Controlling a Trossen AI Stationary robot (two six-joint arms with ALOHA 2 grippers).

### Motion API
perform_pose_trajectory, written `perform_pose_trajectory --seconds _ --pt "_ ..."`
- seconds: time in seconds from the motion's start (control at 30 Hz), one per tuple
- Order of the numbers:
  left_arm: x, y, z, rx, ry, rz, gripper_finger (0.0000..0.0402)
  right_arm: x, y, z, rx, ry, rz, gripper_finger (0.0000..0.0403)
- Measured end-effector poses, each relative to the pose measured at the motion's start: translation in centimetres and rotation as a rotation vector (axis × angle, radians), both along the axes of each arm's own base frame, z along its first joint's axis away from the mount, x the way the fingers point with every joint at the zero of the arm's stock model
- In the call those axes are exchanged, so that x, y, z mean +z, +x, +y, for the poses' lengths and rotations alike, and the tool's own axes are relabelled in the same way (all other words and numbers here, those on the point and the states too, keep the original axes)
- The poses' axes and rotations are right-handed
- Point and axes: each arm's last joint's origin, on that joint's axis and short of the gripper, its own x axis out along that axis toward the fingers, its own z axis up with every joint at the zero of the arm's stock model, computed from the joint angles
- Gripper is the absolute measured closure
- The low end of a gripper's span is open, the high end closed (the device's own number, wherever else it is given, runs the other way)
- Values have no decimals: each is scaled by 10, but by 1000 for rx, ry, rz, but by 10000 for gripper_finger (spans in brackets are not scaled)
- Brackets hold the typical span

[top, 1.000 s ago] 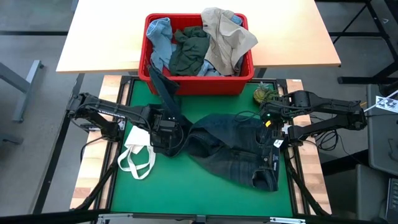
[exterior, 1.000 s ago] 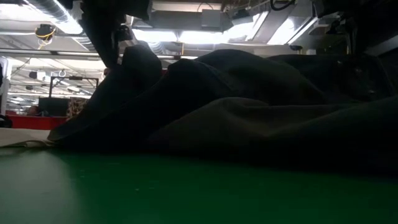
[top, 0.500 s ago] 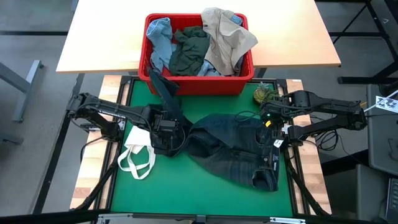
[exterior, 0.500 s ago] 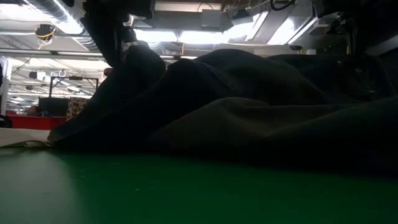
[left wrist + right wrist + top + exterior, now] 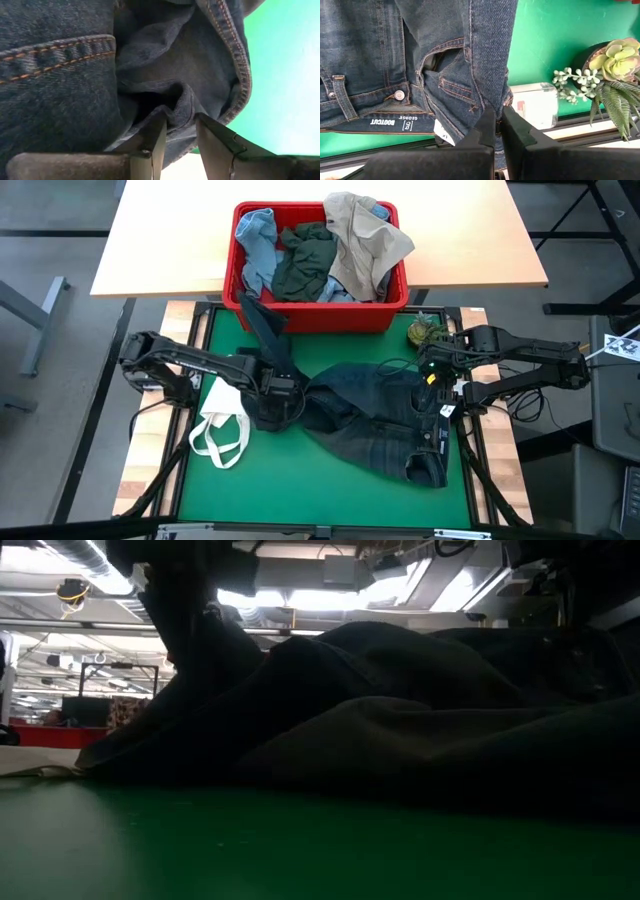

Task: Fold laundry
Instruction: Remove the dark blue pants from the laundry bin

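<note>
Dark navy jeans [image 5: 375, 420] lie crumpled across the green mat. One leg [image 5: 265, 325] runs up toward the red basket, and the waistband end, with its label [image 5: 390, 122], lies at the right. My left gripper [image 5: 277, 387] is shut on the jeans' left part. My right gripper [image 5: 432, 377] is shut on their right end by the waistband. In the low view the jeans [image 5: 400, 720] fill the picture as a dark heap. Light blue, green-grey and beige pieces lie in the basket. My left gripper pinches a bunched, stitched fold of the jeans [image 5: 180, 107] between its two fingers [image 5: 152, 137]; several layers show there. The cloth around the hold rests on the mat. My right gripper pinches a seamed edge of the jeans near the front pocket [image 5: 487, 97] between its nearly closed fingers [image 5: 512, 127]. The waistband beside it lies flat on the mat.
A red basket [image 5: 315, 317] of laundry stands at the mat's far edge, against a wooden table. A white tote bag [image 5: 222, 425] lies at the mat's left, beside my left gripper. A small succulent plant [image 5: 425, 332] and a white box [image 5: 535, 102] sit at the far right.
My left gripper has shifted a little toward the table's right, still shut on the jeans, pushing the bunched cloth with it. The right arm has kept still.
</note>
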Motion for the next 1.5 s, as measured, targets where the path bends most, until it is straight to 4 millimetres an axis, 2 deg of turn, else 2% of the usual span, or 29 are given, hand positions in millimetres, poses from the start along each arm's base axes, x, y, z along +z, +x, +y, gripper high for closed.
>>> perform_pose_trajectory --seconds 0.13,0.27,0.4,0.53,0.6,0.7,0.8,1.03,1.17,1.37,1.5 --pt "-9 5 2 7 -3 31 311 0 0 0 0 0 0 391" --pt "-13 7 2 -52 10 53 342 0 0 0 0 0 0 391" --pt "-13 7 2 -59 27 52 391 0 0 0 0 0 1 391" --pt "-9 5 2 -45 7 55 397 0 0 0 1 0 1 391" --pt "0 4 0 -41 2 81 398 0 0 0 1 0 1 391" --pt "21 1 -3 -29 1 106 399 0 0 0 2 0 1 391" --pt "51 1 -9 -46 -37 87 400 0 0 0 2 0 1 391" --pt "130 5 -12 -63 -94 -171 401 0 0 0 2 0 2 391" --pt "168 2 -6 -48 -85 -326 401 0 0 0 2 0 2 391" --pt "212 -2 7 -2 -79 -566 401 0 0 0 3 0 2 391" --pt "229 0 20 42 -38 -698 401 0 0 0 3 0 1 391"
